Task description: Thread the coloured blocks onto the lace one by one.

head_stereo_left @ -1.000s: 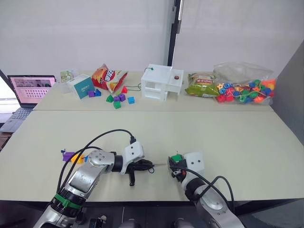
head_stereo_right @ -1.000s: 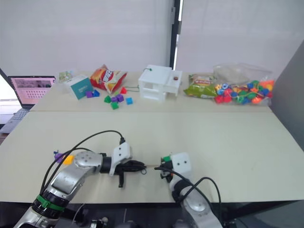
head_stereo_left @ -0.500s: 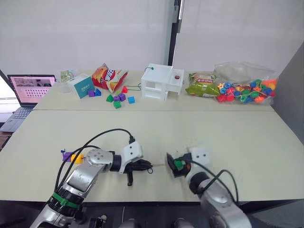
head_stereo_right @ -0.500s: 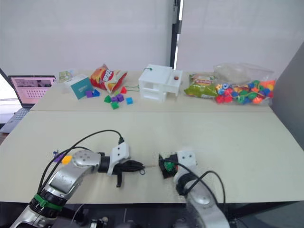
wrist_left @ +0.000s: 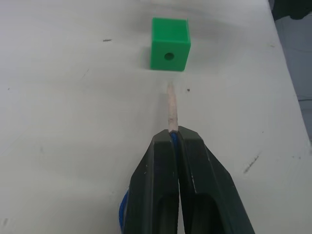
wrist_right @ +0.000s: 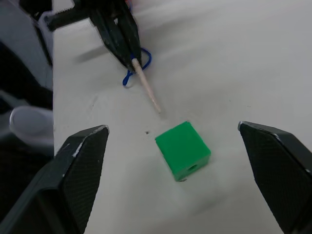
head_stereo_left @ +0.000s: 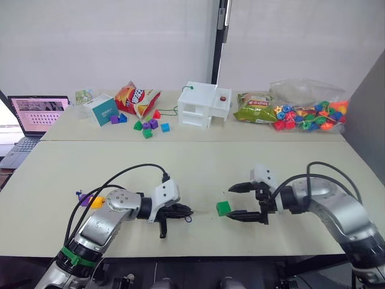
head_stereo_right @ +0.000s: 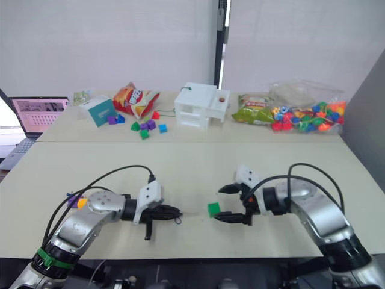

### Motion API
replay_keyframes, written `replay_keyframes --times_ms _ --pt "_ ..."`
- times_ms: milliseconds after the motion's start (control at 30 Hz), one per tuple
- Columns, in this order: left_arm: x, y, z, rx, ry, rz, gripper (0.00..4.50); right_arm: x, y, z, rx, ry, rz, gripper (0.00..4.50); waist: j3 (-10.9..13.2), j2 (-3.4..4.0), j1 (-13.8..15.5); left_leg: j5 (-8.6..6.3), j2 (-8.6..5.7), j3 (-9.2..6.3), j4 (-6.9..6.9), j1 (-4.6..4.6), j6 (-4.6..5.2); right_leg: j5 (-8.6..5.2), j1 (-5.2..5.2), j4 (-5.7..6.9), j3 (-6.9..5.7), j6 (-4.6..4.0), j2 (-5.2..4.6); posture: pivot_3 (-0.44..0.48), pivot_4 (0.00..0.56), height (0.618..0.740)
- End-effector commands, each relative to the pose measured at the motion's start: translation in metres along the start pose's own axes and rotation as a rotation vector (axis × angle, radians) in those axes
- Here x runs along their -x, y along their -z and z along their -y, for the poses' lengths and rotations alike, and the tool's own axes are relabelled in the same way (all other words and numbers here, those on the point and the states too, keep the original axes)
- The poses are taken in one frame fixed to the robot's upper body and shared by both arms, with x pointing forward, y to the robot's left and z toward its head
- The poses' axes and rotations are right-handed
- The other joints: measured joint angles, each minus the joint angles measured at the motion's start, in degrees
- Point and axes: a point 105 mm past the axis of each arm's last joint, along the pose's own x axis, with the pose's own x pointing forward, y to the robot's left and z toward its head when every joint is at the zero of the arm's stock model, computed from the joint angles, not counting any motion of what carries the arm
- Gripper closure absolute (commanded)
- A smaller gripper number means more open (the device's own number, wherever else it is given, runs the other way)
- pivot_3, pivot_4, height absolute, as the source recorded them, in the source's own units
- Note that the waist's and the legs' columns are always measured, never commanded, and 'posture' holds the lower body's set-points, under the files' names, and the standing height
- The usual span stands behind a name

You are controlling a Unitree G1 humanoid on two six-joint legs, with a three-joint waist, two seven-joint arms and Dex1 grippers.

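The lace (wrist_left: pixel 170 109) was pinched in my left gripper (wrist_left: pixel 174 134), whose two black fingers were pressed together around it, so that only the stiff pale tip stuck out past them. In the left wrist view that tip pointed at the holed face of the green block (wrist_left: pixel 169 44) near the top centre of the frame, and it stopped just short of the block with a sliver of bare table (wrist_left: pixel 73 122) between them. A small loop of dark-blue string showed beside the fingers at the lower left of that frame.

In the left eye view the green block (head_stereo_left: pixel 223 208) sat low in the frame, just right of centre, between my two grippers. My right gripper (head_stereo_left: pixel 238 202) had its fingers spread wide, one on either side of the block and clear of it, gripping nothing. The right wrist view showed the same: the block lay loose on the table in the gap between the open fingers (wrist_right: pixel 80 161).

At the lower left of the left eye view, behind my left arm, I could make out a purple block (head_stereo_left: pixel 85 198) and a yellow-orange block (head_stereo_left: pixel 98 201) close together; I think they were touching, but the arm hid part of them.
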Motion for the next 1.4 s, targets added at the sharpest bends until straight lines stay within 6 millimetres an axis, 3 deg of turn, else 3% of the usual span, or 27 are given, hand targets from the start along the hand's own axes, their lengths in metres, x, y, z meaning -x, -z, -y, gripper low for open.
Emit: replay_keyframes --times_ms 33,100,133,433,733,1400 --pt "-0.002 -0.010 0.005 -0.020 -0.009 0.034 4.50 -0.005 0.014 0.004 0.119 -0.070 -0.064 0.01 0.00 0.00 0.19 0.00 0.01 0.01 0.00 0.00 0.00 0.00 -0.01 0.00 0.00 0.00 -0.01 0.000 0.150 0.740" --pt "-0.003 -0.011 0.007 -0.016 -0.011 0.037 4.50 -0.014 0.017 0.007 0.129 -0.075 -0.038 0.01 0.00 0.00 0.43 0.00 0.00 -0.01 0.01 -0.06 0.00 0.00 -0.03 0.01 -0.02 0.00 -0.05 0.000 0.150 0.740" --pt "-0.004 -0.011 0.007 -0.013 -0.015 0.039 4.50 -0.017 0.018 0.009 0.132 -0.070 -0.027 0.25 0.00 0.00 0.42 0.00 0.00 0.00 0.02 -0.07 0.00 0.01 -0.04 0.01 -0.01 0.01 -0.06 0.000 0.150 0.740" --pt "-0.012 -0.010 0.002 -0.011 -0.053 0.047 4.50 -0.019 0.029 0.010 0.127 -0.045 -0.012 3.23 0.00 0.00 1.03 -0.01 -0.07 -0.04 0.04 -0.11 -0.02 0.02 -0.09 0.05 -0.01 0.02 -0.19 0.000 0.150 0.740" --pt "-0.022 -0.009 0.002 -0.017 -0.017 0.055 4.50 -0.022 0.030 -0.009 0.102 -0.049 -0.008 3.31 0.00 0.00 1.56 -0.01 -0.08 -0.05 0.04 -0.10 -0.03 0.02 -0.08 0.05 -0.02 0.02 -0.22 0.000 0.150 0.740" --pt "-0.045 -0.022 0.007 -0.053 0.039 0.082 4.50 -0.024 0.028 -0.012 0.093 -0.042 -0.023 3.31 0.00 0.00 1.59 -0.01 -0.11 -0.06 0.04 -0.10 -0.03 0.02 -0.06 0.05 -0.03 0.02 -0.19 0.000 0.150 0.740"
